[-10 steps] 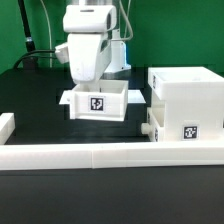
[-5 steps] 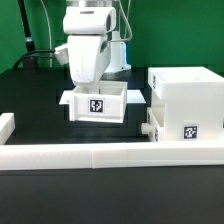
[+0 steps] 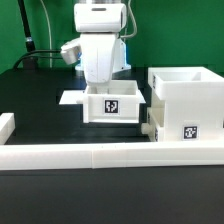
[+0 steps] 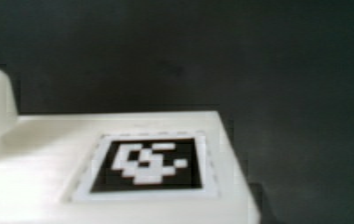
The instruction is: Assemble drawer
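Tray (image 3: 111,105) directly beneath hand (image 3: 101,85)

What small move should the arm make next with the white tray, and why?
Probably carry the tray a little further toward the exterior view's right, nearer the housing. The arm is directly over the tray, its pincer hidden behind the wall, so the grip is uncertain. A small gap separates tray and housing, and a knob protrudes from the housing's lower side.

1 housing (image 3: 186,103), 1 tray (image 3: 110,104), 1 border wall (image 3: 100,155)
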